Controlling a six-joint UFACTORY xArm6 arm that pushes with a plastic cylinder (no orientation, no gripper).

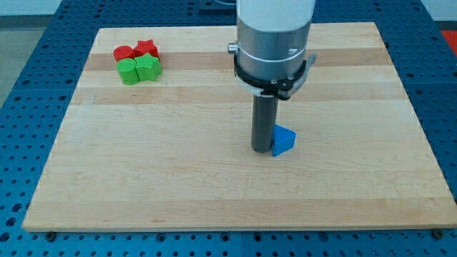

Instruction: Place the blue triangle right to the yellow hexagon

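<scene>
A blue triangle (pixel 284 140) lies on the wooden board (pixel 178 178), a little right of the middle. My tip (pixel 262 149) stands on the board right against the triangle's left side, partly covering it. No yellow hexagon shows in the camera view; the arm's grey body (pixel 274 36) hides part of the board's upper middle.
Near the view's top left sits a tight cluster: a red round block (pixel 123 53), a red star-like block (pixel 146 48), a green round block (pixel 128 71) and a green block (pixel 148 68). A blue perforated table (pixel 28 86) surrounds the board.
</scene>
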